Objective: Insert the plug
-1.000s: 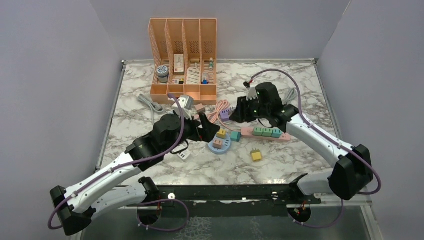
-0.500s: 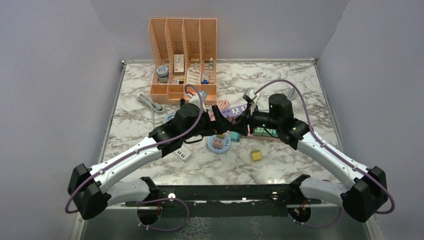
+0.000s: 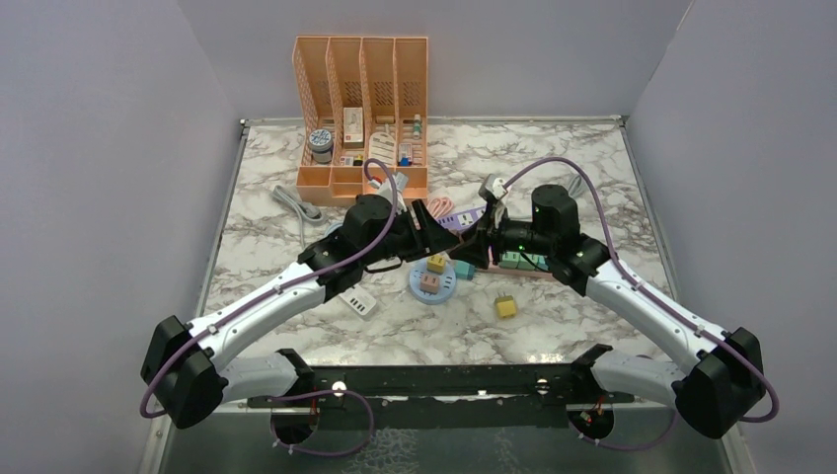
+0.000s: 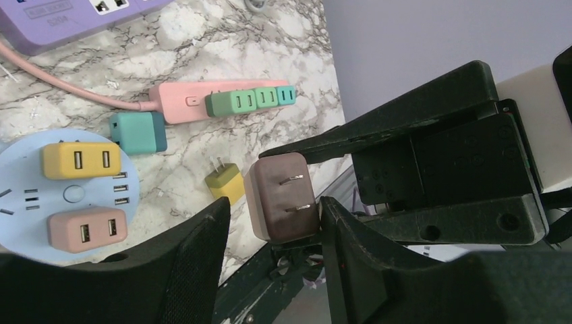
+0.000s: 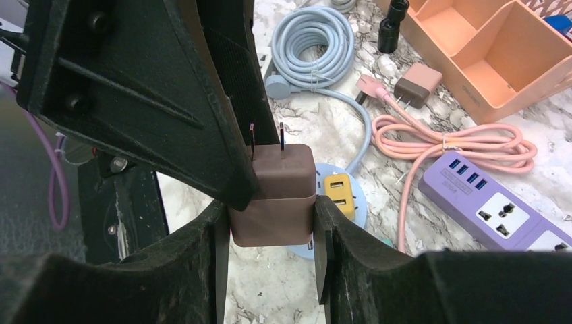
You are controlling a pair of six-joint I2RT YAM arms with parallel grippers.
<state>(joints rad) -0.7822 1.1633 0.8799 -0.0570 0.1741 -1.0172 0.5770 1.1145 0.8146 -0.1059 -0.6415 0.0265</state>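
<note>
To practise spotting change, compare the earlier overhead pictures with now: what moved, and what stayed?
The left arm swung forward and rightward to meet the right hand, and the left hand narrowed around the brown plug. The right arm repositioned early, then held still. The right hand kept its grip on the plug; nothing on the table moved.

my black right gripper (image 5: 271,226) clamps a brown block-shaped plastic plug (image 5: 273,192) at lower centre, one finger (image 5: 202,270) on each side face, its two metal prongs pointing up the frame. the black plastic left gripper (image 5: 253,162) fills the upper left, one finger tip touching the plug's upper left edge. behind, on the white marbled table (image 5: 270,290), lie a round pale blue socket hub (image 5: 359,202) carrying a yellow adapter (image 5: 337,191), a coiled pale blue cable (image 5: 313,40), a looped pink cable (image 5: 445,145) and a purple power strip (image 5: 499,209) at right. a smaller brown plug (image 5: 418,84) and an orange plastic organiser (image 5: 485,67) sit upper right.
</note>
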